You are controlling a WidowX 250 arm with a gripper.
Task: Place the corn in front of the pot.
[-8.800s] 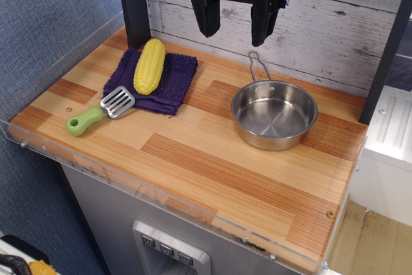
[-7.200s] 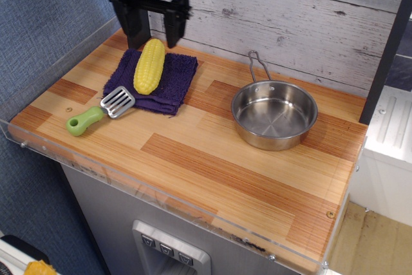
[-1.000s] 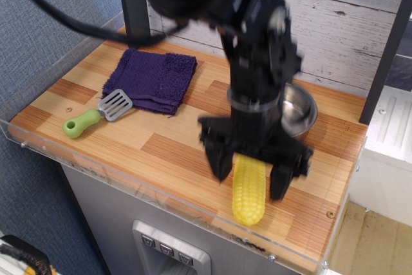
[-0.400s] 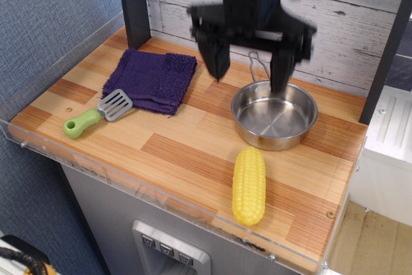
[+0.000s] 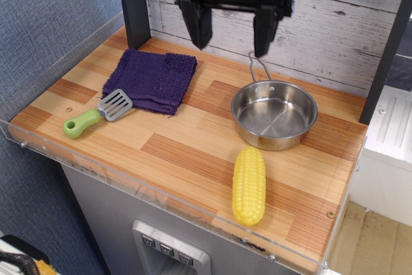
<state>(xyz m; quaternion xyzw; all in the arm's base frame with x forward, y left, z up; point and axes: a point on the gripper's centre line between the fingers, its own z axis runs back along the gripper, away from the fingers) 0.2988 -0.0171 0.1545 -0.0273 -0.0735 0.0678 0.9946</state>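
The yellow corn [image 5: 249,185] lies on the wooden counter close to the front edge, just in front of the shiny steel pot [image 5: 274,114], not touching it. The pot sits at the back right, its wire handle [image 5: 258,66] pointing toward the wall. My gripper [image 5: 230,37] hangs high above the counter near the back wall, up and left of the pot. Its two black fingers are spread wide with nothing between them.
A purple cloth [image 5: 153,80] lies at the back left. A green-handled spatula [image 5: 96,114] lies by its front corner. A clear plastic rim [image 5: 161,194] runs along the front and left edges. A dark post [image 5: 132,4] stands at the back left.
The gripper let go of the corn in front of the pot, then rose and drew back toward the wall. The corn stays where it was laid.
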